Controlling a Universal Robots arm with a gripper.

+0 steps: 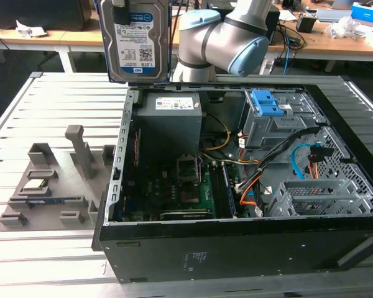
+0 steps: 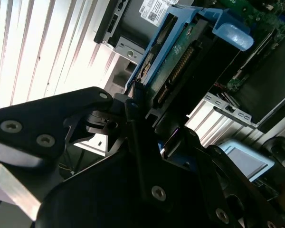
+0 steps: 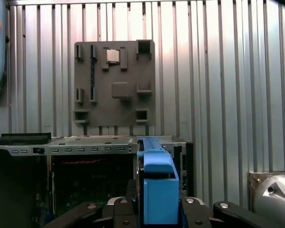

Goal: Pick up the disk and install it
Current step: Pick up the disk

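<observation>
My pincer (image 3: 160, 207) is closed on the disk (image 1: 137, 42), held upright above the open case (image 1: 236, 249).

We find a white-and-blue barcode label (image 1: 138, 48) on the disk (image 1: 137, 38) above the computer case (image 1: 236, 251), and a white sticker (image 1: 174, 104) on the power-supply box (image 1: 168, 130) inside that case; we can read neither.

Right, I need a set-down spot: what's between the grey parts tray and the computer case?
Only a narrow strip of bare slatted table, seen in the first wrist view.
</observation>
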